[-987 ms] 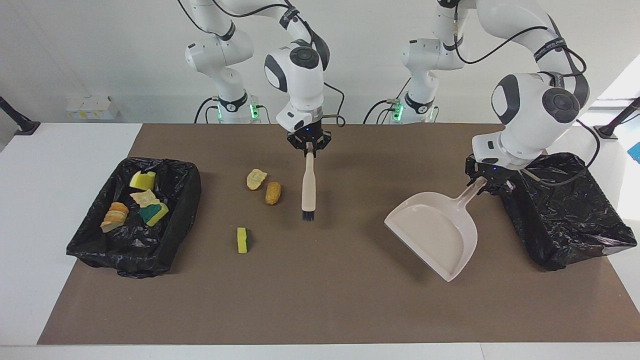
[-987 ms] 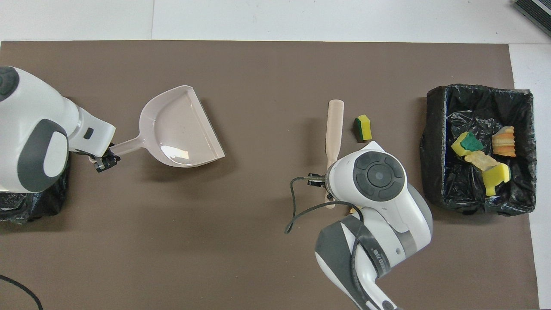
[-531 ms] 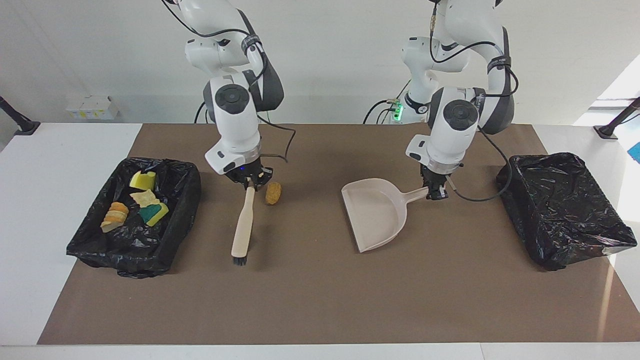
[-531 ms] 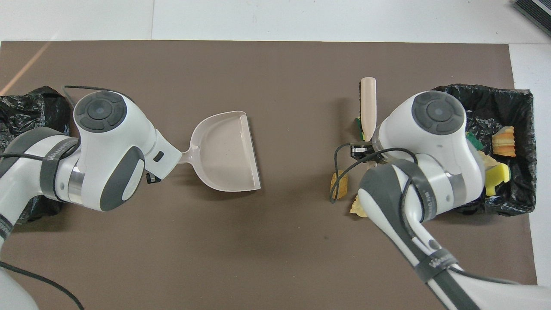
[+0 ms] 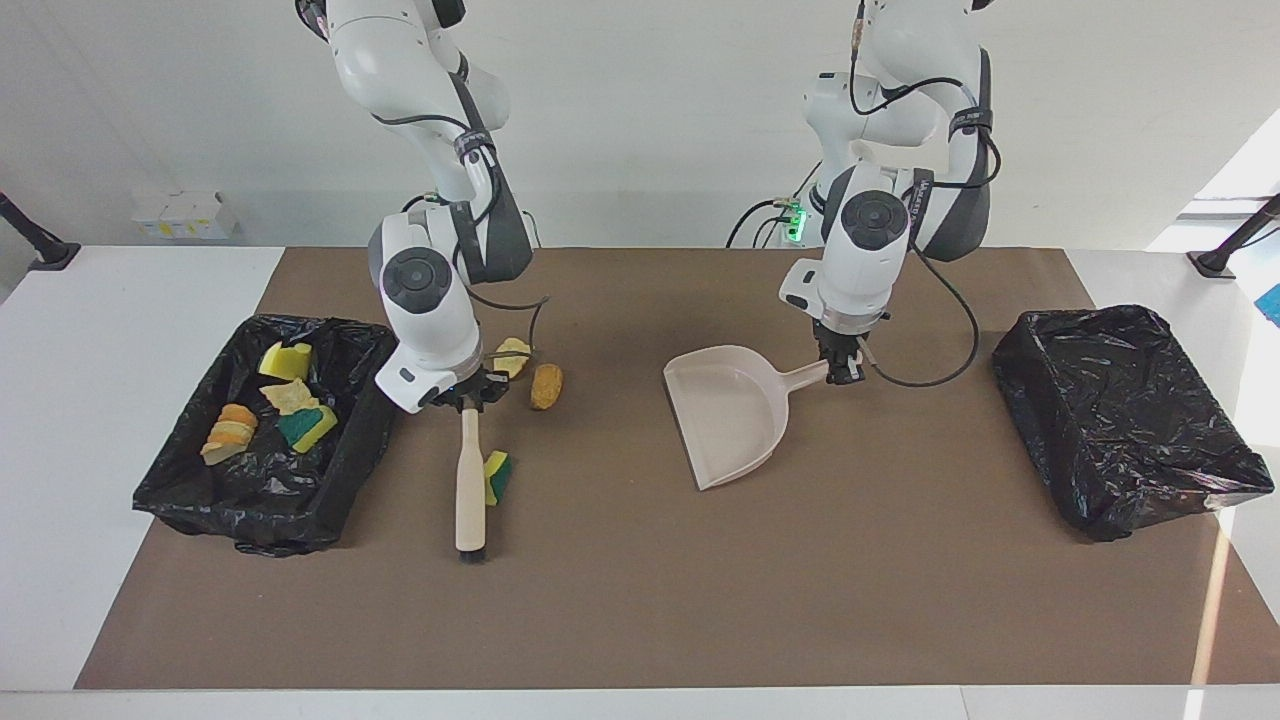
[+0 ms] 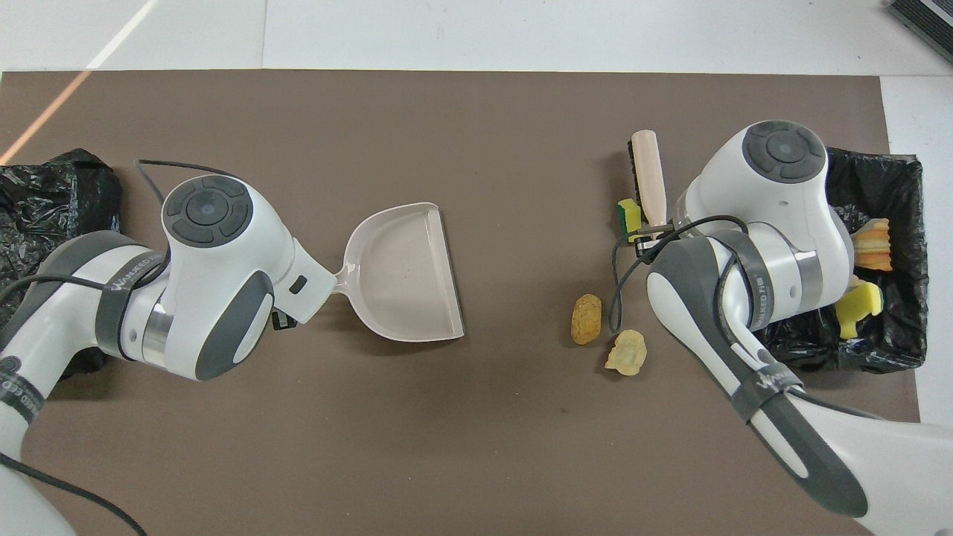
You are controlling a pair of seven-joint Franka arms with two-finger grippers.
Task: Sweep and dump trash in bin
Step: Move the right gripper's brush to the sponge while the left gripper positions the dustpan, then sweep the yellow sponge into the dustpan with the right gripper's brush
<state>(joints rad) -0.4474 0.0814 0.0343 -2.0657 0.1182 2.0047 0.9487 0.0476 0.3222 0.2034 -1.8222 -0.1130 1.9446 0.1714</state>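
Right gripper (image 5: 470,398): jaws clenched on the handle end of the brush (image 5: 469,480), which slants down from the raised handle with its dark bristle head pointing away from the robots.

Left gripper (image 5: 838,365): jaws clamped on the handle of the dustpan (image 5: 728,415); the pan's open lip faces the right arm's end of the tabletop.

Trash, loose, 3 pieces:
- Green-backed sponge chunk (image 5: 496,477), touching the brush shaft on the side toward the dustpan.
- Orange-brown oval lump (image 5: 546,386), nearer to the robots than the sponge chunk.
- Pale tan lump (image 5: 513,357), just beside the oval lump, partly covered by the right gripper in the facing view.

Trash, 4 pieces, lie in the black-lined bin (image 5: 180,480) at the right arm's end: 2 sponge chunks (image 5: 286,361), a tan lump (image 5: 289,396) and a striped orange piece (image 5: 230,432).

Second bin (image 5: 1130,420), black-lined, at the left arm's end; its inside does not show.

View differences: the overhead view shows the tan lump (image 6: 626,351) whole and clear of the oval lump (image 6: 586,318), but the right arm hides much of the first bin (image 6: 904,223) and the left arm hides most of the second bin (image 6: 52,201). The facing view shows both bins and both grasps.
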